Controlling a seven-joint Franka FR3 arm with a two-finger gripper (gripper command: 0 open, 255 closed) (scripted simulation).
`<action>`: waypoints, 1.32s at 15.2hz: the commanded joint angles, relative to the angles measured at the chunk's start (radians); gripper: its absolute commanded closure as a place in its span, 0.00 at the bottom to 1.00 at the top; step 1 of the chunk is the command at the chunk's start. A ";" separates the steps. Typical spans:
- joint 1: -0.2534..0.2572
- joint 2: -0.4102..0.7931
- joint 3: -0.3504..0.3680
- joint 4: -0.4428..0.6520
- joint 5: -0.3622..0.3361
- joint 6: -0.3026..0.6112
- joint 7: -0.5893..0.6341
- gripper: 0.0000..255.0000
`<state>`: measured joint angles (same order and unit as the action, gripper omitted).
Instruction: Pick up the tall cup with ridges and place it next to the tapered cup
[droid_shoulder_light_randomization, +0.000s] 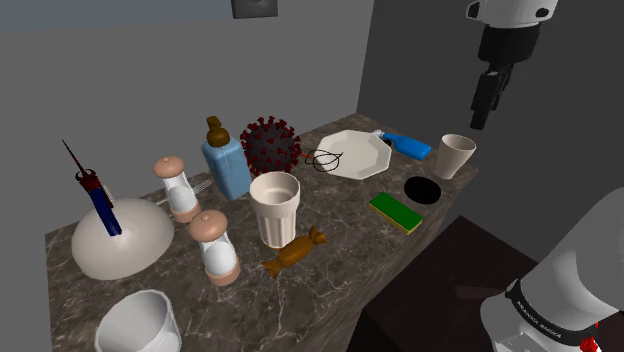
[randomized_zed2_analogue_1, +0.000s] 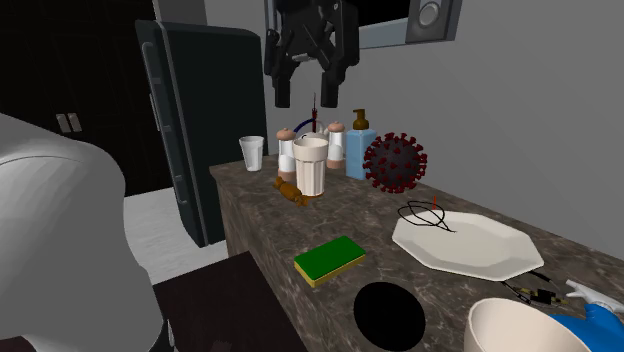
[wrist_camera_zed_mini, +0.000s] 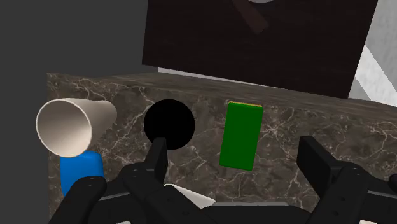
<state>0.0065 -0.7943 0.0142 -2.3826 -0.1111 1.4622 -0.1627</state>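
Claw (droid_shoulder_light_randomization: 486, 108) open, empty, high over the surface (droid_shoulder_light_randomization: 330, 255), above the tapered cup (droid_shoulder_light_randomization: 458, 155) side of the plate (droid_shoulder_light_randomization: 350, 155). Ridged cup (droid_shoulder_light_randomization: 275, 207) stands upright, well apart from plate, on opposite side. Prob. light, stiff, hollow; ridges help vs. slipping. Take it mid-body, across the wall. Wrist view gives tapered cup's mouth + sponge (wrist_camera_zed_mini: 242, 135) near plate; second exterior view gives candy (randomized_zed2_analogue_1: 290, 188) just beside ridged cup.

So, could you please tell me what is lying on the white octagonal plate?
A black wire whisk rests on the rim of the white octagonal plate; the rest of its top is bare. Whatever lies under the plate is covered and cannot be seen.
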 joint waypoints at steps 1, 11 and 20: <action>0.000 0.000 0.000 0.000 0.000 0.000 0.000 0.00; 0.058 0.227 0.105 0.004 0.147 0.242 0.150 0.00; 0.100 0.492 0.192 0.110 0.227 0.437 0.261 0.00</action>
<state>0.1015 -0.3367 0.1961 -2.2972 0.1091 1.8836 0.0838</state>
